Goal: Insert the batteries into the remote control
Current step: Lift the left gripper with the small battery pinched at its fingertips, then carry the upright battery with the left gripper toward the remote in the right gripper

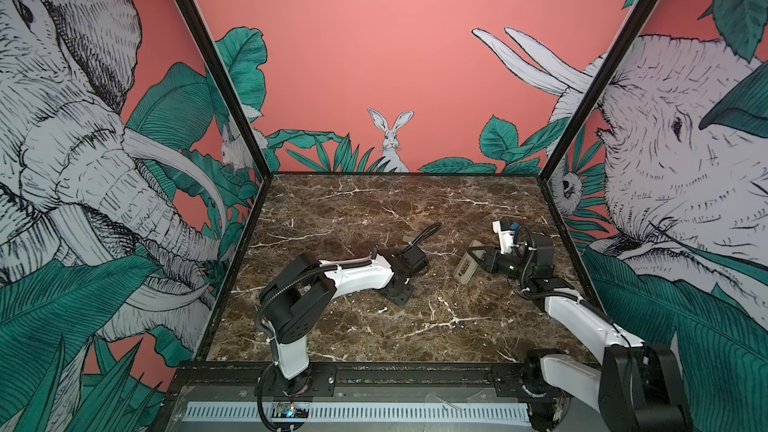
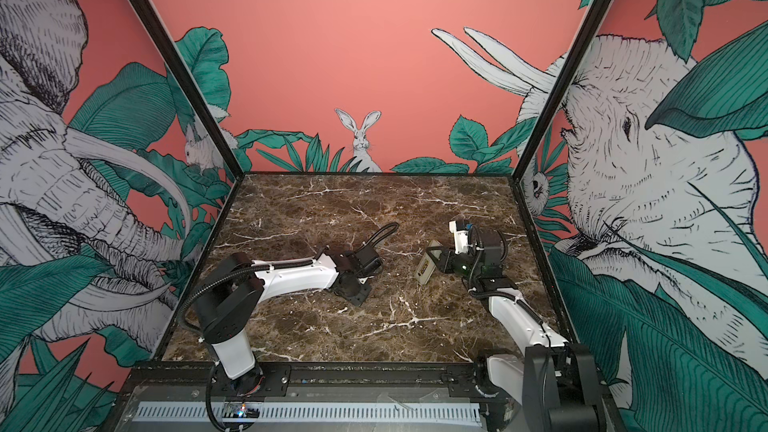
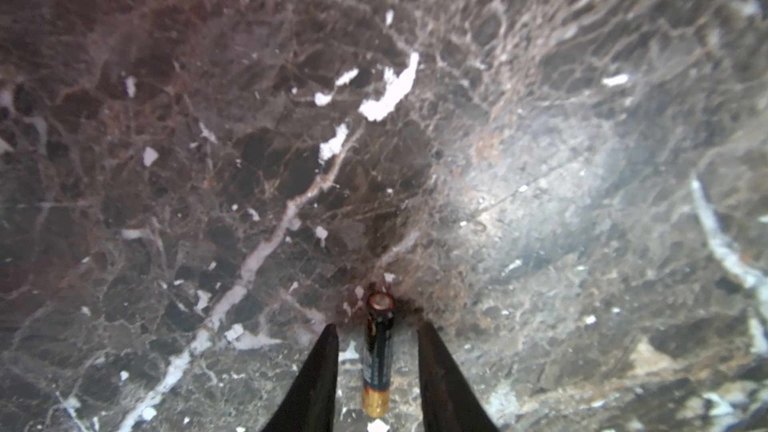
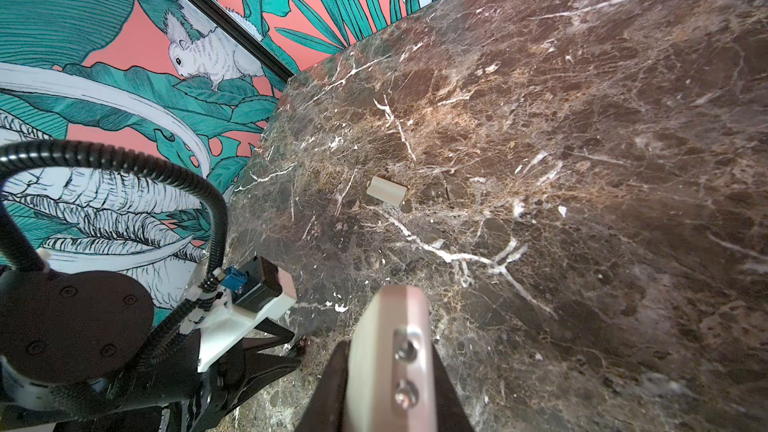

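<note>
black battery, copper end, between spread left claw, right claw pinching beige remote control

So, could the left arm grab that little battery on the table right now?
Probably yes. The left gripper is open, and the battery lies between its fingers with a gap on each side. Only marble table shows around it, so nothing seems to block a grip.

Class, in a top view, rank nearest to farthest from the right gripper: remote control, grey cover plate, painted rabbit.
1. remote control, held by the right gripper.
2. grey cover plate, to its left.
3. painted rabbit, far back, centre.
</note>
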Available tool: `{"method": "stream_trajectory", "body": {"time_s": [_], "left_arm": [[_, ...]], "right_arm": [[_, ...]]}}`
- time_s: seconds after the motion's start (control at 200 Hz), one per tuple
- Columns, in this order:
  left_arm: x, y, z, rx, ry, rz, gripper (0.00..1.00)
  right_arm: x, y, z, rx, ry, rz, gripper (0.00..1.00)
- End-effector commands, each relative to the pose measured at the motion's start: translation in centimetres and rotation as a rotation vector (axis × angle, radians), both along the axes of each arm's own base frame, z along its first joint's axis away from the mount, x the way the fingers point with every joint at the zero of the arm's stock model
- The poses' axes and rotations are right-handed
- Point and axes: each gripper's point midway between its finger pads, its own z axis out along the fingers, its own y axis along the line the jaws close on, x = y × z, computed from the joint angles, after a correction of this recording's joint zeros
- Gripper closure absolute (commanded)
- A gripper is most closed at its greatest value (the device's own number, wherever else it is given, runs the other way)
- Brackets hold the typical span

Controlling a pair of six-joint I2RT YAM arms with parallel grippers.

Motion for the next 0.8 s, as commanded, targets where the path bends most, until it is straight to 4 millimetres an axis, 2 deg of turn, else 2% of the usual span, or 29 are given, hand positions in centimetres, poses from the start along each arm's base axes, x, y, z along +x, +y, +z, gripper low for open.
{"method": "stream_trajectory", "body": {"time_s": [0.0, 0.34, 0.635, 0.795], "left_arm": [[-0.8, 1.0, 0.9, 0.016, -0.002, 0.017, 0.65], [-2.0, 2.4, 0.2, 0.042, 0.013, 0.022, 0.69], [-1.8, 1.6, 0.1, 0.007, 0.005, 0.005, 0.71], [-1.9, 1.4, -0.1, 0.0, 0.01, -0.002, 0.78]], "right_arm": [[0.7, 0.4, 1.9, 0.015, -0.08, 0.018, 1.0], [0.7, 0.5, 2.0, 0.017, -0.08, 0.021, 1.0], [0.7, 0.4, 1.9, 0.016, -0.078, 0.019, 1.0], [0.6, 0.4, 1.8, 0.013, -0.079, 0.019, 1.0]]}}
